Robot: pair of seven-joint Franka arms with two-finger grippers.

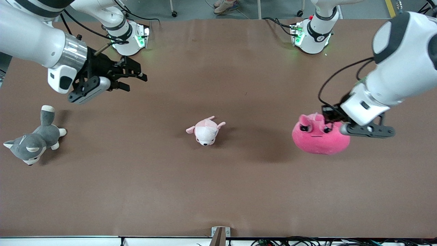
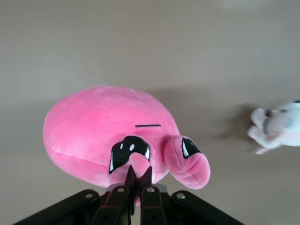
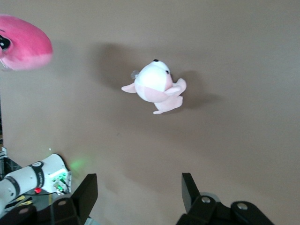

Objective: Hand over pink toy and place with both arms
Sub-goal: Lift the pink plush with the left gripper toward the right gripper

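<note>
Pink toy: soft, light plush, lifted over the table, toward the left arm's end from the small pale plush.
Left gripper: pinched shut on an ear.
Right gripper: open, empty, waiting.
Best hold: the plump body, I judge.

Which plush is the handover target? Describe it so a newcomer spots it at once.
Look toward the left arm's end of the brown table, where the left hand is shut on a toy lifted over the surface. That is the pink toy: a round, hot-pink blob with angry black eyes. It is bigger and far brighter than the pale pink-and-white plush at mid-table and the grey dog plush.
</note>
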